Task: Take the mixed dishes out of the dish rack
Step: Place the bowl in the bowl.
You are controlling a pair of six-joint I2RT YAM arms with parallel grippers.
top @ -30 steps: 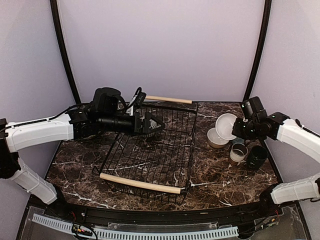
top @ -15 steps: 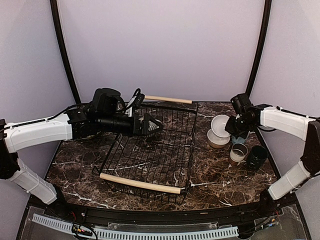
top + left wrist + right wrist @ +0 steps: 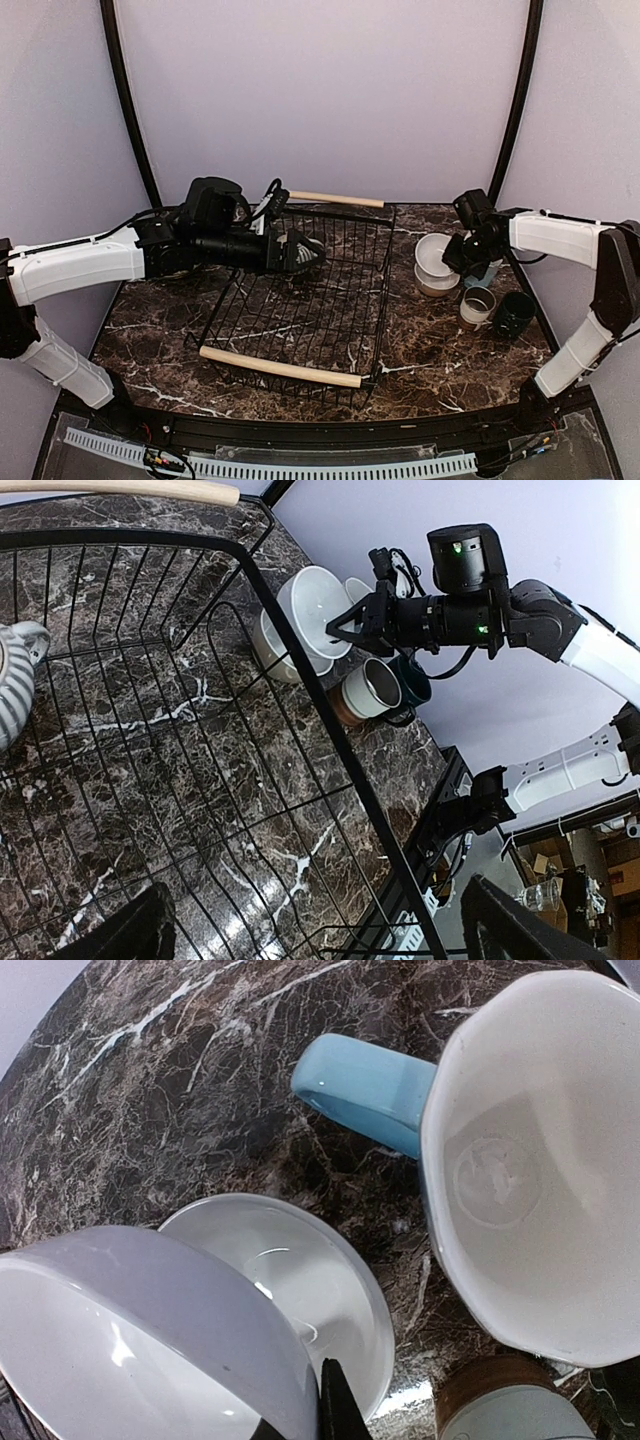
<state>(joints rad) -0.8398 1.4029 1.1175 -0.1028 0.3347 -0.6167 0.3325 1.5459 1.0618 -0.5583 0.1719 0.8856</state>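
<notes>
Gripping: the right gripper (image 3: 338, 630) is pinched shut on the rim of the white bowl (image 3: 437, 250), with the thin wall caught between its fingertips.
White bowl: it hangs tilted off the right fingertips, outside the rack and directly above the beige bowl (image 3: 430, 283). Whether the two bowls touch cannot be told.
Beige bowl: it sits straight below the right gripper's fingertips on the marble table (image 3: 160, 320), with its mouth up.
Light-blue mug (image 3: 520, 1160): just beside the right fingertips, past the held bowl. It is white inside, and its handle points toward the bowls. From above, the wrist hides most of it.
Small white-brown cup (image 3: 477, 305): near the right gripper, on the side toward that arm's base, standing on the table.
Dark-teal mug (image 3: 515, 312): just beside the cup, farther out from the right gripper.
Left gripper (image 3: 318, 900): the jaws are spread wide with nothing between them, and it hovers over the wire floor of the dish rack (image 3: 280, 367).
Grey-striped mug (image 3: 12, 680): inside the rack, ahead of the open left fingers and off to one side, not touched. Only its edge shows in the wrist view.
Dish rack: directly beneath the left gripper and well apart from the right one, with a wooden rod handle at its near and far ends.
</notes>
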